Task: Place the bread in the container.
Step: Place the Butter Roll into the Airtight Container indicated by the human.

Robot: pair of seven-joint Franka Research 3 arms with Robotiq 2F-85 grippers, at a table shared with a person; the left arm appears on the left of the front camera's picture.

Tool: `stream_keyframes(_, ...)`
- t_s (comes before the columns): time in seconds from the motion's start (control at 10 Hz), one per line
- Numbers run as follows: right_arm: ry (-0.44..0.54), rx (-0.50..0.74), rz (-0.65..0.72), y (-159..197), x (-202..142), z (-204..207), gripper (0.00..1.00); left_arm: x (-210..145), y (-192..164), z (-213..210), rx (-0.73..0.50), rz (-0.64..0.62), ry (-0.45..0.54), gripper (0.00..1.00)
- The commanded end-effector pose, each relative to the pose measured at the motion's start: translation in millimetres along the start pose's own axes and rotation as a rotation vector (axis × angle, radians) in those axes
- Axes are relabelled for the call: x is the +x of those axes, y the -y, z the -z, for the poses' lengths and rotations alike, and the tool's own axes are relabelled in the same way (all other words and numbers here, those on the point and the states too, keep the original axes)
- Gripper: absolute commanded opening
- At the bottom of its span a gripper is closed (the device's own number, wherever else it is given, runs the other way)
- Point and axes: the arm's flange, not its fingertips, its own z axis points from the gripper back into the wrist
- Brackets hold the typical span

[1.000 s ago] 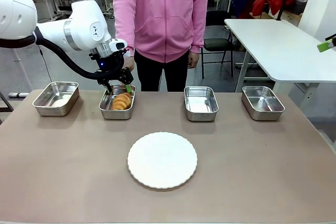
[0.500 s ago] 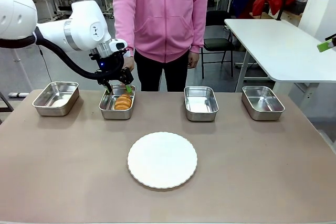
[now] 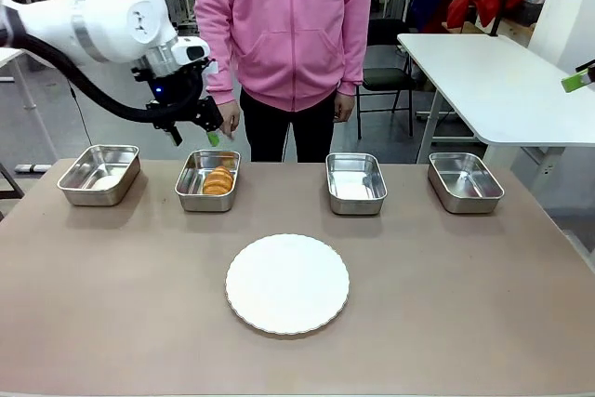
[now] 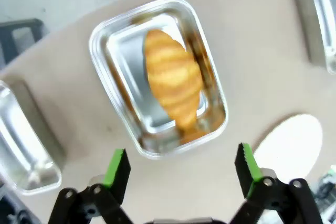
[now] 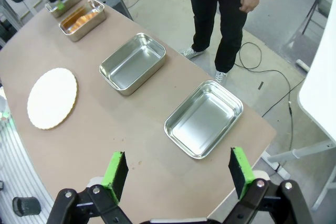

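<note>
From the front, my left pincer (image 3: 192, 132) hangs wide and empty above the far rim of the container (image 3: 207, 180), second from the left in a row of four steel pans along the far side of the surface (image 3: 446, 304); the croissant (image 3: 218, 179) lies inside it, long axis running from the near edge to the far edge; a round white plate (image 3: 287, 284) sits nearer me, well apart; a person in a pink hoodie (image 3: 284, 25) stands behind.

Left wrist view: my green pads (image 4: 117, 167) stand wide apart with nothing between them; the croissant (image 4: 172, 77) lies along the container's (image 4: 105, 72) length, one tapered end toward my fingers.

Right wrist view: my right pincer (image 5: 177, 176) is wide and empty above the surface's edge, near an empty pan (image 5: 203, 119).
</note>
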Motion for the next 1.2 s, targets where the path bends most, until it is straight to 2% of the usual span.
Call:
stream_keyframes(0.0, 0.022, 0.006, -0.004, 0.1, 2.1, -0.3, 1.00, -72.8, 4.4, -16.3, 0.026, 0.030, 0.049, 1.00)
stream_keyframes(0.2, 0.022, 0.006, -0.004, 0.1, 2.1, -0.3, 1.00, -125.7, 12.2, -29.4, 0.043, 0.015, 0.102, 1.00)
stream_keyframes(0.5, 0.022, 0.006, -0.004, 0.1, 2.1, -0.3, 1.00, -175.0, 21.7, -22.9, 0.037, 0.011, 0.100, 1.00)
stream_keyframes(0.7, 0.022, 0.006, -0.004, 0.1, 2.1, -0.3, 1.00, -190.7, 19.8, -12.6, -0.001, 0.000, 0.074, 1.00)
stream_keyframes(0.8, 0.022, 0.006, -0.004, 0.1, 2.1, -0.3, 1.00, -197.6, 18.3, -11.1, -0.039, -0.018, 0.100, 1.00)
stream_keyframes(0.9, 0.022, 0.006, -0.004, 0.1, 2.1, -0.3, 1.00, -203.5, 16.4, -9.1, -0.036, -0.064, 0.099, 1.00)
stream_keyframes(1.0, 0.022, 0.006, -0.004, 0.1, 2.1, -0.3, 1.00, -191.0, 25.3, -11.7, 0.022, -0.022, 0.058, 1.00)
stream_keyframes(1.1, 0.022, 0.006, -0.004, 0.1, 2.1, -0.3, 1.00, -191.0, 25.3, -11.7, 0.022, -0.022, 0.058, 1.00)
